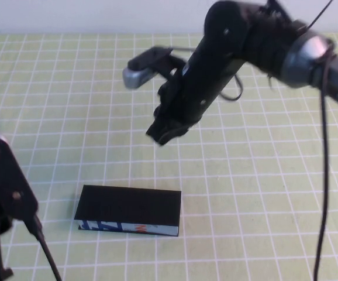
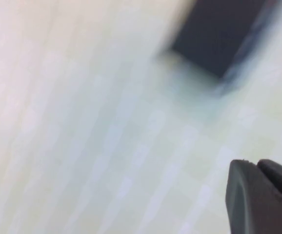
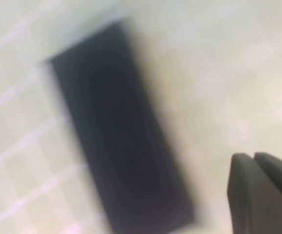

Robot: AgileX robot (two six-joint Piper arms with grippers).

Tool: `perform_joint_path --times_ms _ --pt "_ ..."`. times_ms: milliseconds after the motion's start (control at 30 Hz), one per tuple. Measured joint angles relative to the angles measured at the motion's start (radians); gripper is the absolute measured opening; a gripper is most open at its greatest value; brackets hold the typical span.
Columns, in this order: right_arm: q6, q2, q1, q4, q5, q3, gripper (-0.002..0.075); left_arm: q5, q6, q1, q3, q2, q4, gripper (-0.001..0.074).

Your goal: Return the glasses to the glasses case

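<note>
The glasses case [image 1: 129,209] lies closed on the green grid mat, lid flat, its blue, white and orange printed edge facing me. It shows as a dark blur in the left wrist view [image 2: 219,34] and the right wrist view [image 3: 116,141]. The glasses are out of view. My right gripper [image 1: 165,132] hangs in the air above and behind the case, fingers together, holding nothing. My left gripper [image 2: 255,168] is at the near left, high above the mat, fingers together and empty.
The green grid mat [image 1: 262,193] covers the table. The left arm [image 1: 5,193] stands at the near left edge with a cable running down. The right arm's cable [image 1: 324,175] hangs at the right.
</note>
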Motion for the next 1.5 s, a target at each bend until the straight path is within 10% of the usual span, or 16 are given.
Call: perform_joint_path --times_ms 300,700,967,1500 --pt "0.190 -0.436 -0.083 -0.230 -0.123 0.110 -0.0016 -0.095 -0.367 0.109 -0.057 -0.160 0.187 -0.0001" --pt "0.198 -1.242 -0.083 -0.257 -0.619 0.917 -0.0016 -0.112 -0.051 0.127 0.013 -0.359 -0.457 -0.0001" --pt "0.291 -1.645 -0.083 -0.295 -0.707 1.266 -0.0016 -0.200 -0.062 0.127 0.110 -0.421 -0.548 -0.0001" --pt "0.411 -1.782 -0.083 -0.444 -0.616 1.364 -0.0016 -0.227 -0.066 0.127 0.113 -0.421 -0.550 -0.0001"
